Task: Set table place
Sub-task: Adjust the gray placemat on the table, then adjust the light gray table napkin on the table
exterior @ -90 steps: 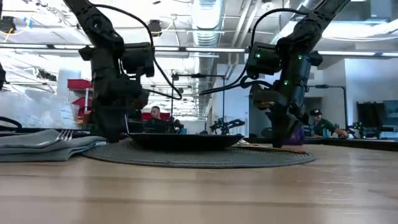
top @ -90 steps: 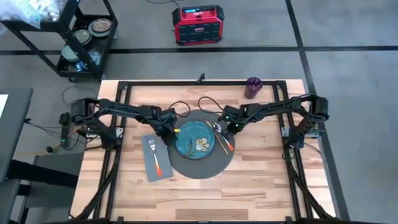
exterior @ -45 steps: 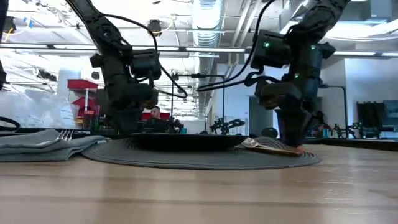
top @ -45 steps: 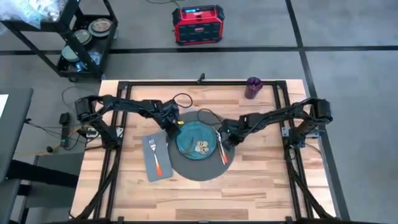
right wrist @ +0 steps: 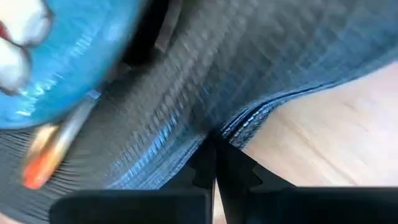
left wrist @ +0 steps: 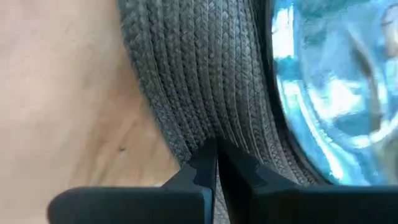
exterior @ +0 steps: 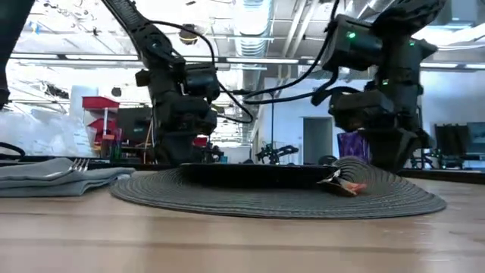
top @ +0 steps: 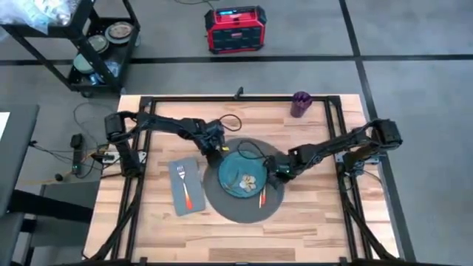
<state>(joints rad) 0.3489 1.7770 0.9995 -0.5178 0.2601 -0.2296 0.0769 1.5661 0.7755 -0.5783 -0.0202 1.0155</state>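
Note:
The round dark grey mat (top: 238, 211) lies mid-table and carries the blue-green plate (top: 242, 176). An orange-handled spoon (top: 261, 194) rests on the mat against the plate's near right rim. Left of the mat, the grey napkin (top: 194, 177) lies flat with the fork (top: 184, 185) on top. The purple cup (top: 301, 103) stands at the far edge. My left gripper (top: 215, 153) is shut, pressing on top of the mat near its far left edge. My right gripper (top: 278, 172) is shut on the mat's right edge. My left gripper presses on top of the mat near its far left edge (left wrist: 198, 138) with its two shut fingers, coming in low from the table's left. The mat lies flat on the table beyond the fingers. My right gripper pinches the mat's right edge (right wrist: 244, 126) between its two fingers, coming in low from the right. That edge (exterior: 355, 164) is raised a little off the wood, and the rest of the mat stays down.
Black frame rails (top: 334, 133) run along both sides of the tabletop, beside the arms. A black cart (top: 96, 44) and a red box (top: 235, 29) stand on the floor beyond the far edge. Bare wood (top: 244, 240) lies near the front edge.
Both grippers have dragged the mat toward the table's right and near edges; the plate has ridden along on it. My left gripper has gone right, and my right gripper toward the near edge. The spoon has slid nearer along the mat and now lies against the plate's rim.

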